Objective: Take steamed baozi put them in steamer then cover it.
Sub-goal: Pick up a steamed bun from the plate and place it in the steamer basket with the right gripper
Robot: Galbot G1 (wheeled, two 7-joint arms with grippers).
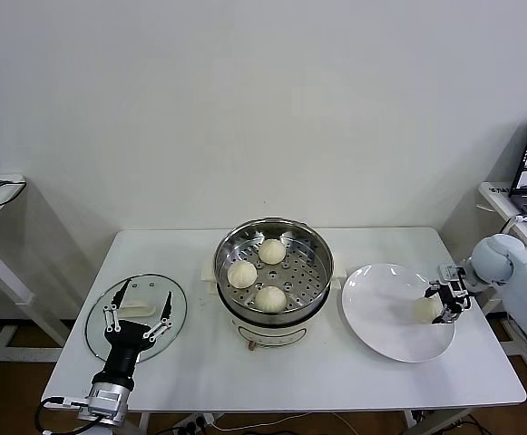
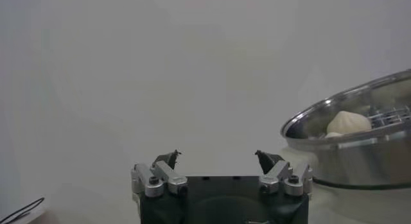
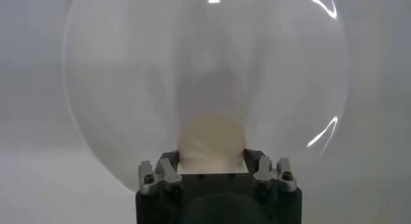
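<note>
While the right gripper [image 1: 442,306] is closed on the last baozi [image 1: 425,309] on the plate [image 1: 381,313], squeezing should be avoided; left gripper [image 1: 137,314] fingers spread wide.

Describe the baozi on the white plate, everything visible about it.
The baozi is a small, round, cream-white bun with a smooth, matte, dough-like surface. It sits upright on the right side of the glossy white plate, the only bun there. The right gripper is closed around it, a finger on either side.
</note>
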